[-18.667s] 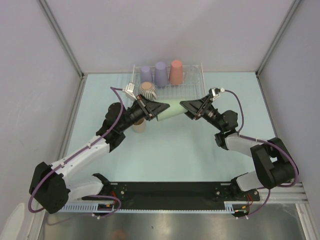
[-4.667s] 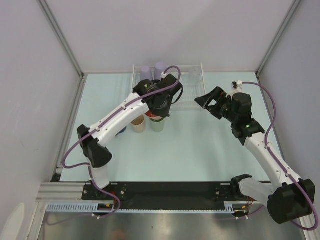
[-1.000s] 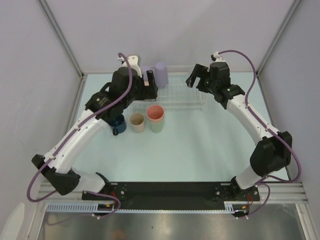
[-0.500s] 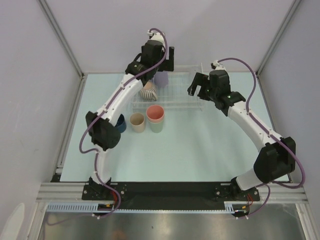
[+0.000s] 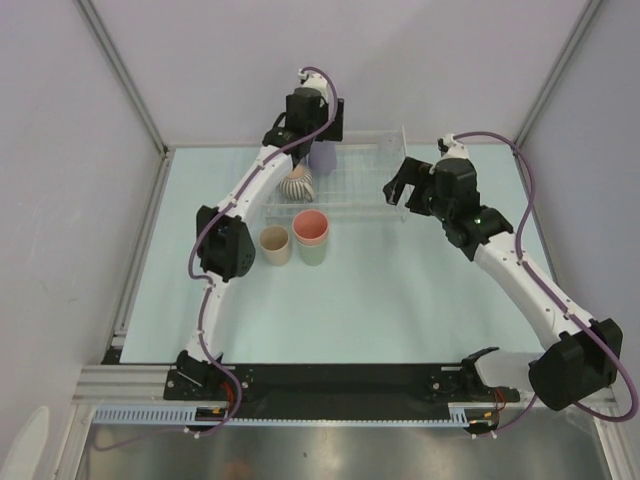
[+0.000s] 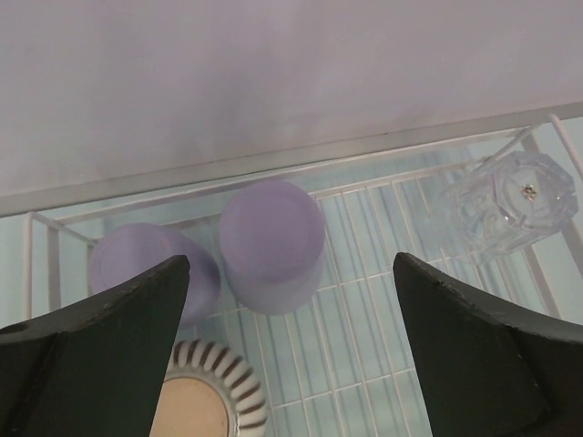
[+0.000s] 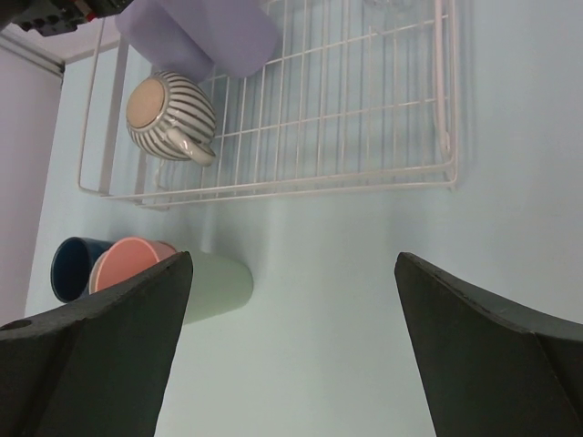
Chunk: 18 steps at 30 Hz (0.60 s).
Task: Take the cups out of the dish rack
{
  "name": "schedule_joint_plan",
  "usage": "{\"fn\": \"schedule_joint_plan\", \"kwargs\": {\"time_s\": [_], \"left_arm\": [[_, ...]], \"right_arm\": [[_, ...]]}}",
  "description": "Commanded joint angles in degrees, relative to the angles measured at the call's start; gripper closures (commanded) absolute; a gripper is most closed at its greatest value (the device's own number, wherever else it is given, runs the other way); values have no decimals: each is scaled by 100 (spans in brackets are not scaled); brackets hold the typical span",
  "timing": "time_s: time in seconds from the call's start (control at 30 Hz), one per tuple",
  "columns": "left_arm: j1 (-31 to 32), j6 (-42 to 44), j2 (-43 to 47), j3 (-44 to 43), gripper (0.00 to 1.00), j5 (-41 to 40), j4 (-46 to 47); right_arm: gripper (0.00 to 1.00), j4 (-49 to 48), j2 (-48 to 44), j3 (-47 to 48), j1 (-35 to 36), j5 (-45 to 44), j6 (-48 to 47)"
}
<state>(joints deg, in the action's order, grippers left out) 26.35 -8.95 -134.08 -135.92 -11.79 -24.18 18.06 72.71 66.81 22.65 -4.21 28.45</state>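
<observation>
Pale green table (image 5: 400, 300), grey walls: your left pincer (image 6: 290, 261) hangs spread and empty over two lavender cups (image 6: 271, 246) side by side in the dish rack's (image 6: 364, 273) back corner, so centre on one, lower straight and close gently, while your right pincer (image 7: 291, 259) waits spread and empty.

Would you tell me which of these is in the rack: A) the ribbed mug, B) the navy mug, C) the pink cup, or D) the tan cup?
A: the ribbed mug rests on the wires of the rack, while the pink cup, tan cup and navy mug are out on the table.
</observation>
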Motion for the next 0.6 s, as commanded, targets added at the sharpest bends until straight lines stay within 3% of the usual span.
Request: {"fn": "schedule_joint_plan", "kwargs": {"time_s": [0.0, 0.57], "left_arm": [[46, 166, -136, -225, 0, 265, 783], [46, -160, -549, -180, 0, 46, 907]], "right_arm": [[0, -22, -204, -211, 46, -159, -32], [0, -75, -362, -625, 37, -212, -6]]}}
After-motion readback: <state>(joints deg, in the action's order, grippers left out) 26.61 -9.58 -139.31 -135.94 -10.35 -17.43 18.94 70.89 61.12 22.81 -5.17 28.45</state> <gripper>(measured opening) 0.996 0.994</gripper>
